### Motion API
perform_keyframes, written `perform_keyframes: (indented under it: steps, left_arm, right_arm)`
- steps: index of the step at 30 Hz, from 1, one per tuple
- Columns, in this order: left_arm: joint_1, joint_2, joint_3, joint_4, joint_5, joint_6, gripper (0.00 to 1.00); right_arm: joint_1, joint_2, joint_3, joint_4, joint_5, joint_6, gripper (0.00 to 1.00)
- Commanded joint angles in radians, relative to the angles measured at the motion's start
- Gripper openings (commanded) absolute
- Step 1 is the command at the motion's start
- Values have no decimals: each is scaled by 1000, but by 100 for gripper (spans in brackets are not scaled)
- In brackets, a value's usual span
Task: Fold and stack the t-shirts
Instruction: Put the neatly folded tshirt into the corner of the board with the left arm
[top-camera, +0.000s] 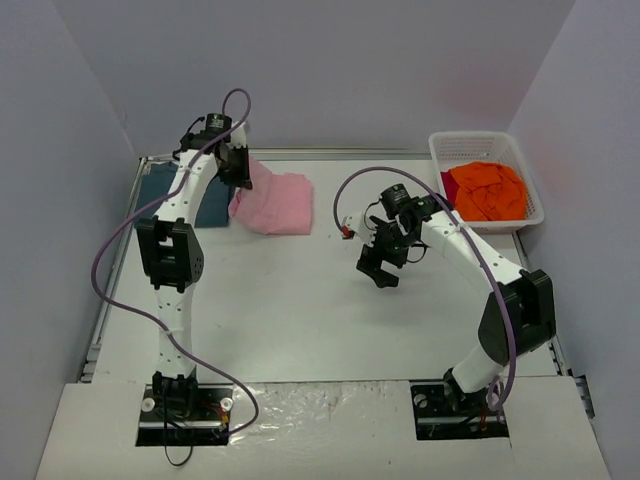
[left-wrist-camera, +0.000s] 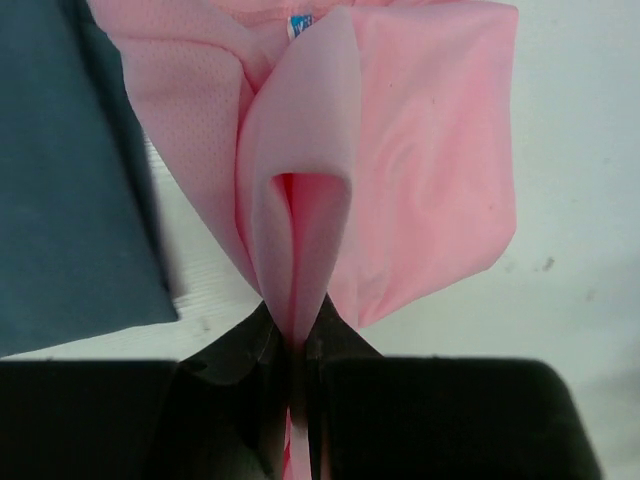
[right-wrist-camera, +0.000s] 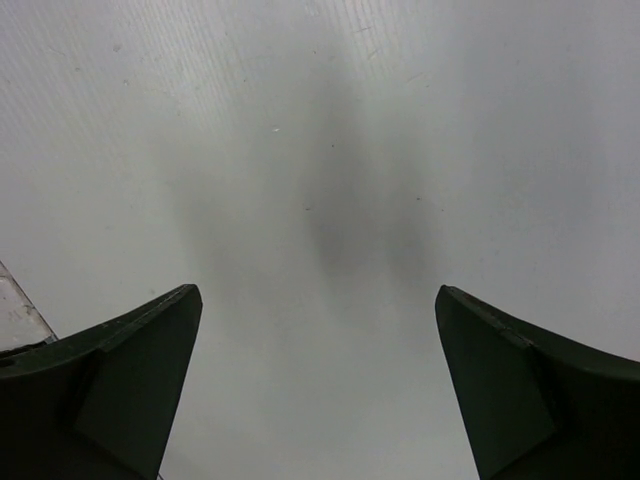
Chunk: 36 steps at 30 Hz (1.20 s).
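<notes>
Left gripper pinches the pink shirt beside the blue shirt. Best to lay it squarely on top. Right gripper is spread, empty.

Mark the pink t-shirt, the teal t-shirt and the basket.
pink t-shirt (top-camera: 283, 205), top view, middle of its flat part.
teal t-shirt (left-wrist-camera: 70, 200), left wrist view, its flat top.
basket (top-camera: 478, 146), top view, far wall.

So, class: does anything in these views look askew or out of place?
The pink t-shirt, far left beside the flat teal t-shirt, lies rumpled, one fold pinched up in the left jaws. The orange t-shirt sits crumpled in the basket, unfolded. Nothing spilled or damaged.
</notes>
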Motion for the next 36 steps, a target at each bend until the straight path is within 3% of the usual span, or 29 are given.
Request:
perform_keyframes:
  steps: [1,8,15,23,36]
  left_arm:
    - [24,7,123,-173,-153,105,2]
    - [52,91,349,-312,-337,269,2]
    - [77,61,342,-262,-426,341,2]
    - [69,13,369,-256,-368,323,2]
    - [46,-73,414,-246,-400,349,2]
  right_arm:
    - [-9,41,-1,-22,-54,-17,100]
    - [-15,104,-29,-18,-92,-21,100]
    - [-15,151,-24,-21,-100,-20,100]
    - [-15,205,-26,-21,-83,-12,100]
    - [-15,265,-19,-22,-69,-9,100]
